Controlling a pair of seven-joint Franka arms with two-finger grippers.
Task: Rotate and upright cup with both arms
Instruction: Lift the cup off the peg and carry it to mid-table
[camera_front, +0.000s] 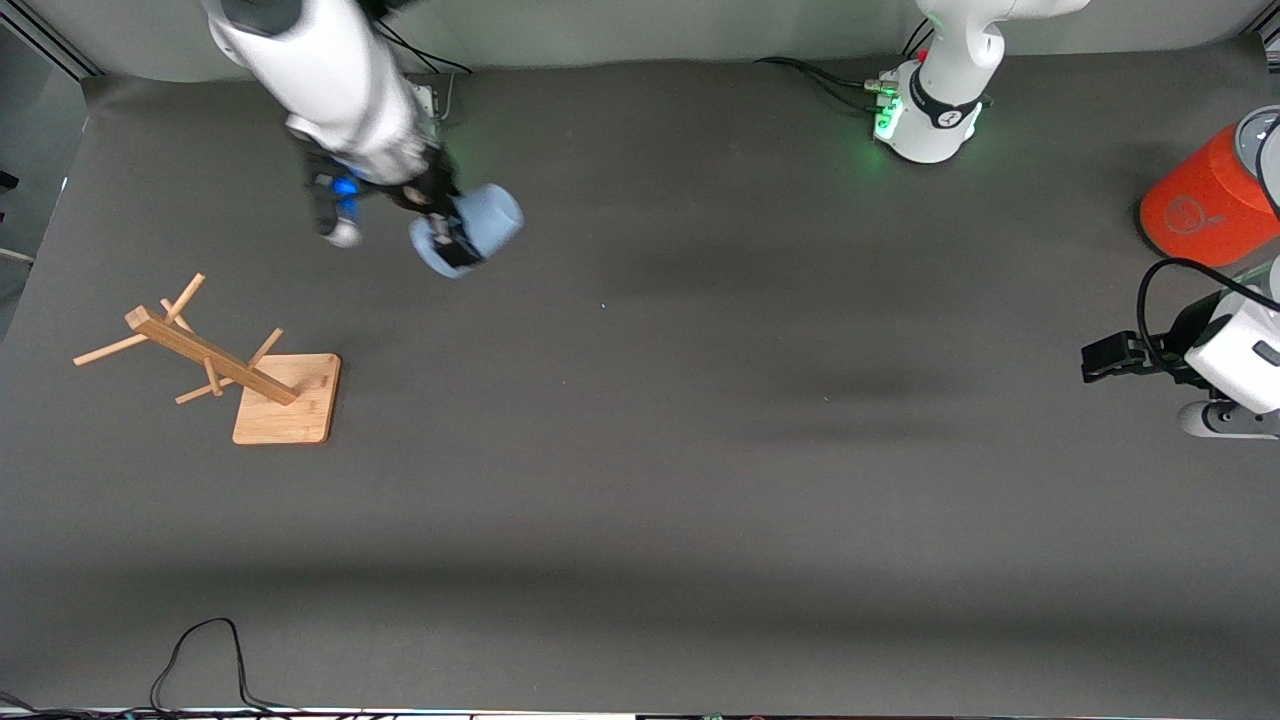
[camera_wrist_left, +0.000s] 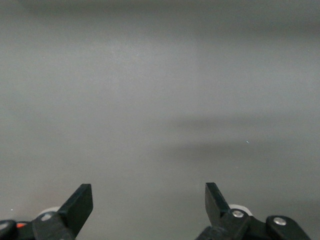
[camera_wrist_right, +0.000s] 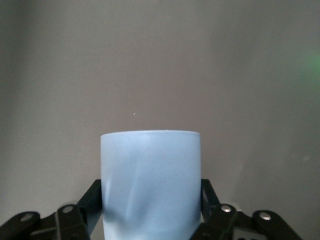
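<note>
My right gripper (camera_front: 452, 238) is shut on the pale blue cup (camera_front: 478, 228) and holds it in the air, tilted on its side, over the table near the right arm's base. In the right wrist view the cup (camera_wrist_right: 150, 170) fills the space between the black fingers (camera_wrist_right: 92, 197), which press on its two sides, and its flat end points away from the camera. My left gripper (camera_front: 1098, 358) is open and empty, and waits above the table at the left arm's end. In the left wrist view its fingertips (camera_wrist_left: 82, 197) stand wide apart over bare grey table.
A wooden peg rack (camera_front: 215, 362) on a square base stands at the right arm's end, nearer to the front camera than the cup. A large orange cylinder (camera_front: 1205, 205) with a grey top stands at the left arm's end. A black cable (camera_front: 200, 650) lies along the near edge.
</note>
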